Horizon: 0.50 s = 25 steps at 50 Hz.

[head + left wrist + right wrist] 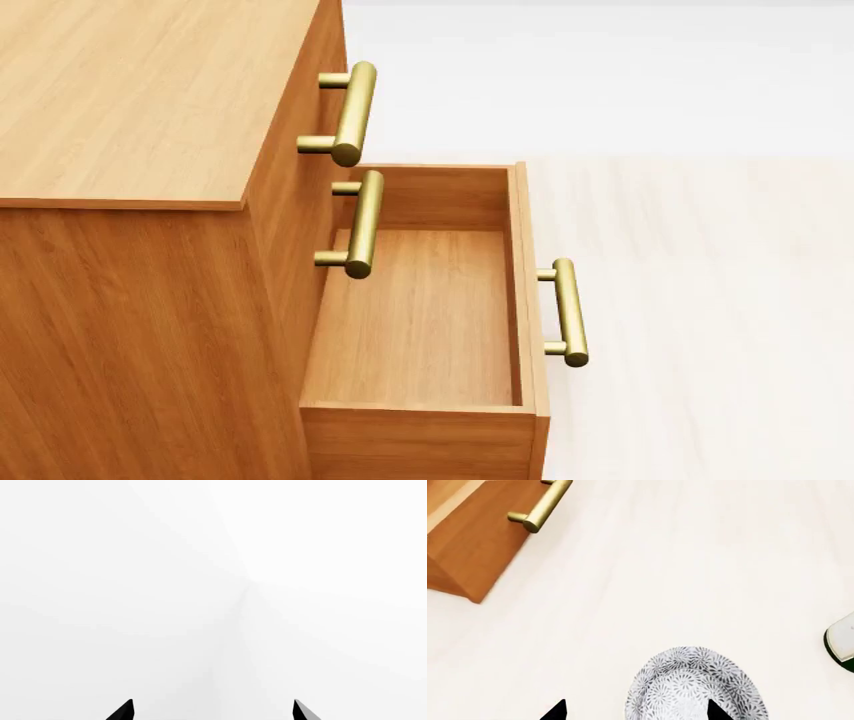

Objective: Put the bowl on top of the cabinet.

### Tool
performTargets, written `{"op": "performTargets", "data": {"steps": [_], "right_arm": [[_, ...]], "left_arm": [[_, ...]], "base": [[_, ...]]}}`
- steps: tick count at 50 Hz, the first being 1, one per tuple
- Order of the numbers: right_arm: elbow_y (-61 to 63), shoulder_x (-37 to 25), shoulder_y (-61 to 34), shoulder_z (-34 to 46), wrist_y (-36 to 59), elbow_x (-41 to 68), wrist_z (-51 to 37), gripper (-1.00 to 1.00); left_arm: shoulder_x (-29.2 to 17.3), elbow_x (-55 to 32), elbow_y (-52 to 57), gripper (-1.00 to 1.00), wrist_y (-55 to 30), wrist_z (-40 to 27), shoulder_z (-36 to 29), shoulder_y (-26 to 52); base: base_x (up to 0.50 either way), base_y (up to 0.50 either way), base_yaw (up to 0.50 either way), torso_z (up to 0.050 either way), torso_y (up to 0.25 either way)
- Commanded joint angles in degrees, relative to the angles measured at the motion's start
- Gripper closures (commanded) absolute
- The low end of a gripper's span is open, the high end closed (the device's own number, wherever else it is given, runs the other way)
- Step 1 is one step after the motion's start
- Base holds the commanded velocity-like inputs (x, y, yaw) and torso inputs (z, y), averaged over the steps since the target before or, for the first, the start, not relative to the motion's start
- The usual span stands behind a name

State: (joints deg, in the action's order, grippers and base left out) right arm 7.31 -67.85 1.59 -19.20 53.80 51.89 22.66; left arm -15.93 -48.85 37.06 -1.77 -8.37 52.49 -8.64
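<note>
Head view shows the cabinet [127, 90] at left, one drawer [420, 320] pulled open. Right wrist view: the bowl [694, 687] sits on the pale floor [647, 590], below the right end effector's [637, 711] spread fingertips, not yet gripped. Judged best: close squarely on the rim, lift clear, then swing leftward onto the flat top. Left end effector [213, 711] is spread, empty.

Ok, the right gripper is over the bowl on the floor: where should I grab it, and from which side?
Take the bowl by its rim, coming straight down from above. In the right wrist view it sits upright with its mouth open to the camera, and the right gripper fingertips look spread about as wide as the bowl. One finger inside and one outside the wall is probably safer than spanning it. Its lower part is out of frame.
</note>
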Motion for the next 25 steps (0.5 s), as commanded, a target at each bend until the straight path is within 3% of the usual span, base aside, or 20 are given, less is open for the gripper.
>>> {"op": "performTargets", "data": {"steps": [1,25], "right_arm": [[-4.43,1.27,-12.42,14.24,-0.59,-2.91,-0.17,-1.00],[-8.34,6.11,-9.07,16.26,-2.24,-4.27,-1.32,-1.00]], "left_arm": [[-0.07,0.09,-0.06,-1.00,0.09,0.09,-0.15,-0.13],[-0.07,0.39,-0.28,-1.00,0.40,0.14,-0.57,-0.11]], "base": [[0.00,0.00,0.00,0.000,0.000],[0.00,0.00,0.00,0.000,0.000]]}}
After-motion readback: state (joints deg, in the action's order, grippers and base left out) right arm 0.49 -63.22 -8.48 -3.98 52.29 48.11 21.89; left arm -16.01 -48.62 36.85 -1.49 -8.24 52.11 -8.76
